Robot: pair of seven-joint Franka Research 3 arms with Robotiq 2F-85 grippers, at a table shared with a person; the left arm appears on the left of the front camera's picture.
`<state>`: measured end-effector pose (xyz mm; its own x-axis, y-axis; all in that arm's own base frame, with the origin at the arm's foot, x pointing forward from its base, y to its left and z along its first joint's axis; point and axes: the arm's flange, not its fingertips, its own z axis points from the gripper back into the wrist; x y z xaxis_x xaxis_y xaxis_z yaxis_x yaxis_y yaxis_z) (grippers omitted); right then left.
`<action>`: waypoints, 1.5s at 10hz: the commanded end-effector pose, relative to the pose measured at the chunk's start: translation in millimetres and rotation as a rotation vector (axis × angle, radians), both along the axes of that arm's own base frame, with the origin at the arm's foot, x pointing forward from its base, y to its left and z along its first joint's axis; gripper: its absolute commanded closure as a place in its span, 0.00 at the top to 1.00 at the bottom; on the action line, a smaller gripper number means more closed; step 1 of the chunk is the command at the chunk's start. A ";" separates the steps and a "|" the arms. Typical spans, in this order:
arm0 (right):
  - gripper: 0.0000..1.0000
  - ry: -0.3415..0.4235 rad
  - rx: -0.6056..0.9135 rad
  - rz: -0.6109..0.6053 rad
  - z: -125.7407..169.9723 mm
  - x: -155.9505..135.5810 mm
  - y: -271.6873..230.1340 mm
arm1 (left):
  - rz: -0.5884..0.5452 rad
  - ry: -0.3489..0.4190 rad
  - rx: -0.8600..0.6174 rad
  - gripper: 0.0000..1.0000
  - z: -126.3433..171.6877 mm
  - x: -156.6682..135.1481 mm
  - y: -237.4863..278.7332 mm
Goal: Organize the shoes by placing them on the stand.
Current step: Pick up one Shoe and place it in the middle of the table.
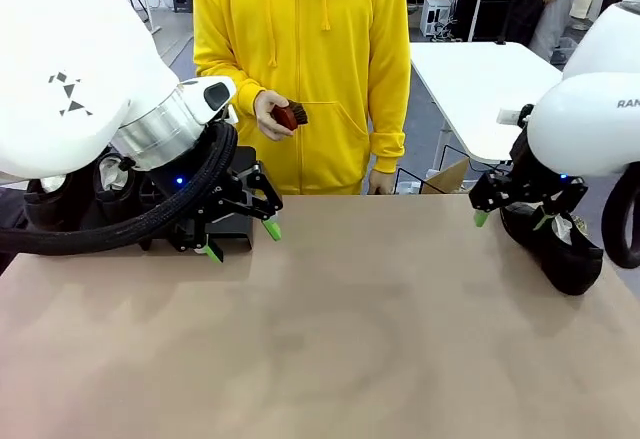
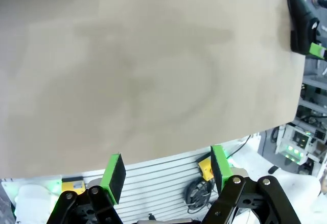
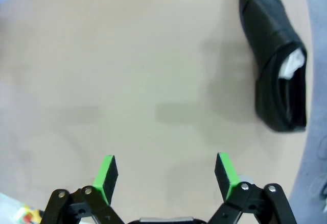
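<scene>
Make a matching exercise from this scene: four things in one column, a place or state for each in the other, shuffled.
1. left gripper
2. right gripper
3. shoe
4. brush

A. in the person's hand
B. lying on the table's right side
C. open, beside that shoe
D. open, at the table's left

Pairs: 1-D, 2-C, 3-B, 4-A
</scene>
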<state>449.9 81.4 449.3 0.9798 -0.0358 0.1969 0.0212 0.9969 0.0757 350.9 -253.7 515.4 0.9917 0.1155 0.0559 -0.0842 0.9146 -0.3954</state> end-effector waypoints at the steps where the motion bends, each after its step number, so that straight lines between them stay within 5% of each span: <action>1: 1.00 0.026 -0.020 0.059 -2.9 19.9 -19.0 | 0.027 0.006 -0.029 0.87 -6.8 8.9 16.1; 4: 1.00 0.000 0.000 0.000 0.0 0.0 0.0 | 0.000 0.000 0.000 0.87 0.0 0.0 0.0; 8: 1.00 -0.012 -0.226 0.086 -17.4 25.1 -29.8 | 0.000 0.000 0.000 0.87 0.0 0.0 0.0; 15: 1.00 0.090 -0.313 0.170 -80.9 55.3 -58.6 | 0.000 0.000 0.000 0.87 0.0 0.0 0.0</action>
